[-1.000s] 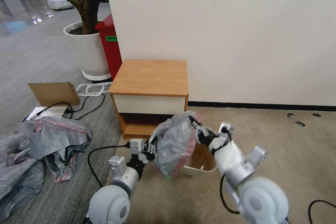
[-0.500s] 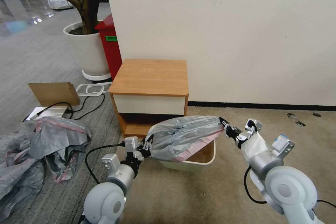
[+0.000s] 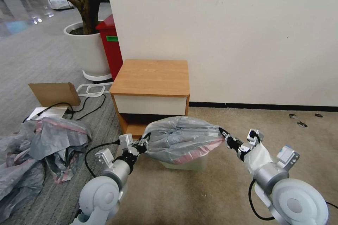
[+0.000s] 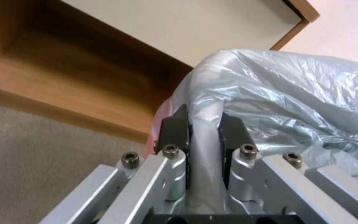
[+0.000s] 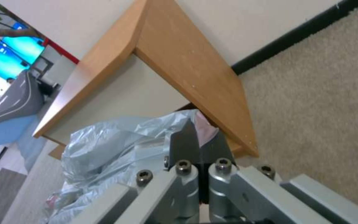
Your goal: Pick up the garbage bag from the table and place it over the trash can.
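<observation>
Left hand (image 3: 143,141): clamped on the bag's rim, left of the trash can; keep level with the other side.
Garbage bag (image 3: 181,137): stretched between both hands, hanging just above the trash can and in front of the table (image 3: 151,77); probably best lowered evenly so the pink rim clears every corner.
Trash can (image 3: 186,164): on the carpet under the bag, mostly covered; avoid nudging.
Right hand (image 3: 223,135): pinched shut on the rim, right of the trash can; hold tension without tearing.

Head view high, looking down, wrist views close behind each pincer, all sharing the table (image 3: 151,77)
</observation>
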Available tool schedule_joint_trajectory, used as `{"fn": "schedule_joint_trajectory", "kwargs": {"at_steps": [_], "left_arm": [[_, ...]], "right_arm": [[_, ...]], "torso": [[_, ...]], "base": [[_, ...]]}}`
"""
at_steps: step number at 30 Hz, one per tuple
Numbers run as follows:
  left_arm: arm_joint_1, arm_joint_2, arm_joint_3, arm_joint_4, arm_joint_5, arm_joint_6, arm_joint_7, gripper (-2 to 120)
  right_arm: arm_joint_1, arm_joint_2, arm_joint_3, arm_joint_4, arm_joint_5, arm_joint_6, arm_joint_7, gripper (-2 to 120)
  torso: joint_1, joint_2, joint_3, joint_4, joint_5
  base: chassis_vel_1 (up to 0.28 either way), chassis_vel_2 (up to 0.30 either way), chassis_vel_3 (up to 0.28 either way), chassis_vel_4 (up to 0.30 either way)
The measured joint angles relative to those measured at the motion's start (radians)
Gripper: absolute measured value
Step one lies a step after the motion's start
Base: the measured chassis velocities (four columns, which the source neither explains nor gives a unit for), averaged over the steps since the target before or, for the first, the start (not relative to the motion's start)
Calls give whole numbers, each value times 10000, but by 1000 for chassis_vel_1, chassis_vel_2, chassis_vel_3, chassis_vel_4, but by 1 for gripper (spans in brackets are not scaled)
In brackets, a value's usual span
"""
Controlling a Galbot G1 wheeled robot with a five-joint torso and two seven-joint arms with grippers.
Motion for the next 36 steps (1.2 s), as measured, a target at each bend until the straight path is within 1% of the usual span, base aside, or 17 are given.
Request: {"fn": "schedule_joint_trajectory", "kwargs": {"at_steps": [4,5,6,9,10,12,14,17,18,20,21,22,25,26,29,33,36], "left_arm": [[-13,53,-5,1,-10,40,6,9],[-33,62,-6,12,-9,41,6,9],[-33,62,-6,12,-9,41,6,9],[-102,78,-9,95,59,41,-18,9],[-102,78,-9,95,59,41,-18,9],[-192,74,-35,186,180,-12,-84,9],[-227,69,-45,207,180,-40,-134,9],[-375,51,-64,278,77,-214,-397,9],[-375,51,-64,278,77,-214,-397,9],[-412,42,-65,279,-89,-259,-522,9],[-417,35,-72,249,-260,-265,-601,9],[-417,35,-72,249,-260,-265,-601,9],[-424,35,-156,116,-937,-193,-873,9],[-424,35,-156,116,-937,-193,-873,9],[-376,68,-249,31,-1194,-79,-898,9],[-317,67,-280,-29,-1268,-54,-899,9],[-305,59,-275,-38,-1268,-53,-899,9]], "right_arm": [[23,56,5,-45,-41,28,-130,0],[22,73,16,2,-44,43,-223,6],[22,73,16,2,-44,43,-223,6],[-205,114,32,469,-30,63,-360,19],[-205,114,32,469,-30,63,-360,19],[-614,182,27,955,5,80,-376,30],[-759,201,24,1083,17,96,-398,32],[-1158,271,28,1359,193,157,-590,47],[-1158,271,28,1359,193,157,-590,47],[-1317,312,11,1405,302,203,-842,54],[-1471,358,-19,1408,336,231,-1288,61],[-1471,358,-19,1408,336,231,-1288,61],[-1718,511,-142,1088,332,435,-2522,78],[-1718,511,-142,1088,332,435,-2522,78],[-1694,588,-180,746,329,927,-3206,91],[-1616,638,-212,603,312,1220,-3414,100],[-1580,676,-245,547,279,1339,-3414,100]], "torso": [[-1,0,0,1,1],[0,0,0,1,1],[0,0,0,1,1],[-1,0,0,1,1],[-1,0,0,1,1],[0,0,0,1,0],[0,1,0,1,0],[0,0,0,0,0],[0,0,0,0,0],[0,0,0,0,0],[0,1,0,0,0],[0,1,0,0,0],[0,0,0,0,1],[0,0,0,0,1],[0,1,1,1,1],[0,0,1,1,1],[0,0,1,1,1]], "base": [[0,0,0,0],[0,0,0,0],[0,0,0,0],[0,0,0,0],[0,0,0,0],[0,0,0,0],[0,0,0,0],[0,0,0,0],[0,0,0,0],[0,0,0,0],[0,0,0,0],[0,0,0,0],[0,0,0,0],[0,0,0,0],[0,0,0,0],[0,0,0,0],[0,0,0,0]]}}
